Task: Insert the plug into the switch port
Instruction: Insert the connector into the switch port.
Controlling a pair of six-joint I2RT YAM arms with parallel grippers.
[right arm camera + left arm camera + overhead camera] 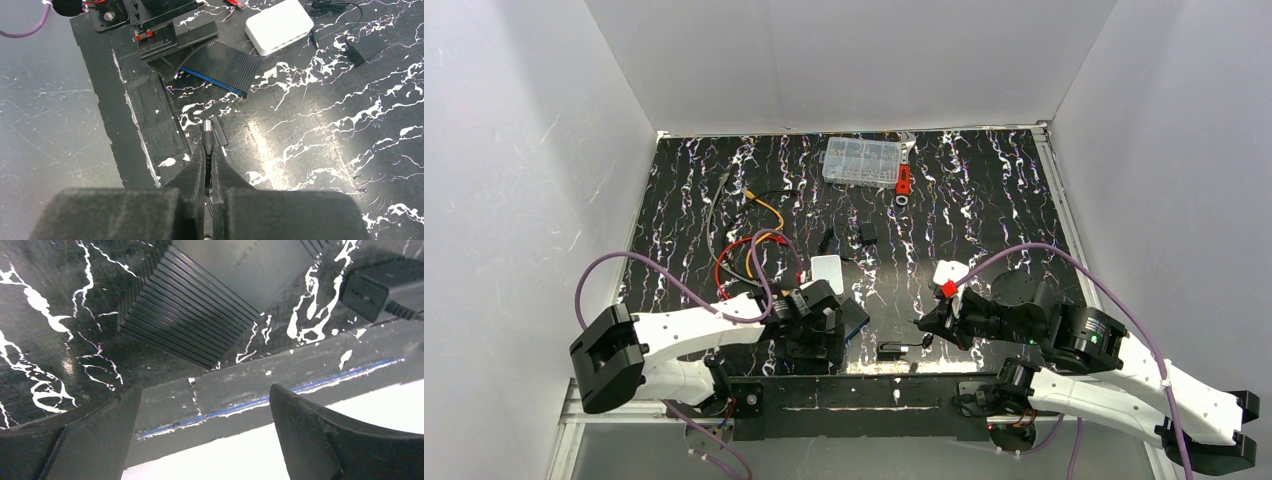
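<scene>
Gaping wide, left fingers (95, 445) hover near the black switch (195, 315); right fingers (195, 175) pinch a black connector (207, 131).

Overhead, the white walls (514, 150) bounce soft, even light downwards, so the arms cast only faint shadows on the dark marbled table (984, 200), and that view is sharp throughout.

My left wrist view is dim. The fingers (330, 440) of the left gripper (204, 390) are blurred dark masses, and the white strip between them is blown out, with no detail. The ribbed black box (190, 320) ahead of the fingertips is clearer but still soft.

On the right wrist, the right gripper (206, 150) is out of focus up close. A glossy patch of glare lies on the table just ahead and to the right of its tips. Beyond that the picture turns crisp.
</scene>
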